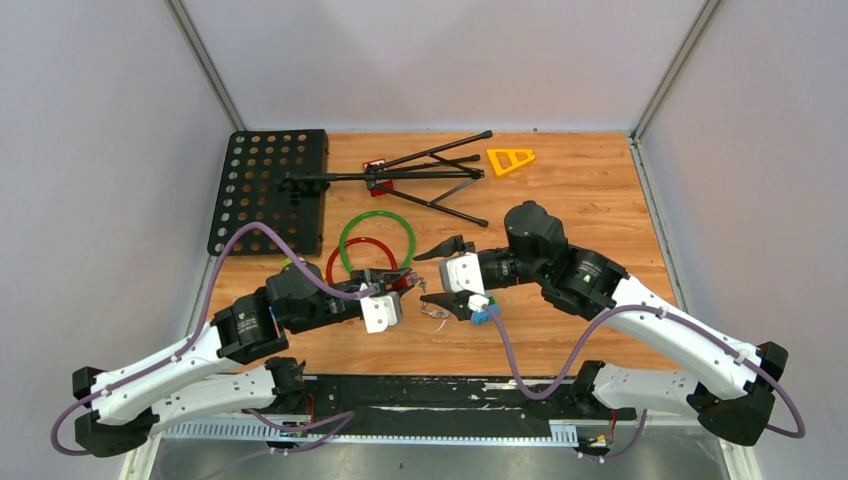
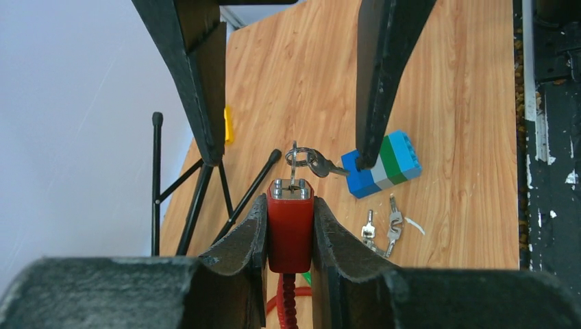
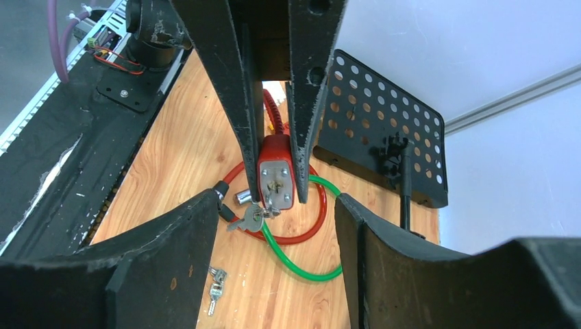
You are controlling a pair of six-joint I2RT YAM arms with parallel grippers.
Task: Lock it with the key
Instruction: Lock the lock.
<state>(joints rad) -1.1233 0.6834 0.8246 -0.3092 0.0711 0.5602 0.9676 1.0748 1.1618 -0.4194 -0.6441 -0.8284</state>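
The red rectangular lock body (image 2: 290,233), w/ a silver end face, is clamped between the pads of the left gripper (image 2: 290,205). The jaws are closed to approx. the body's width, so the keyway end is presented outward, twd the right arm. The lock appears to be held well above the wooden tabletop (image 1: 590,200), near the table centre. Its red coiled cable (image 3: 310,229) is seen dropping to the boards beside a green plastic-coated cable loop (image 3: 305,266). A small silver key (image 2: 293,161) is seated in the keyway, w/ a split ring and a second key (image 2: 327,165) hanging off to one side.

The right gripper (image 3: 274,205) is lined up facing the lock face, fingers spread wide w/ nothing gripped, one each side of the key. Whether the nearer fingertip touches the spare can't be told.

This is judged a brace-and-turn setup: the body is fixed by one arm so torque on the key isn't lost to the lock spinning. A pinch on the key bow, then a wrist roll, would be needed next. The dangling spare could get caught instead.

Left unused on the boards: a blue/green/white toy brick block (image 2: 384,164) and two loose silver keys (image 2: 381,229).
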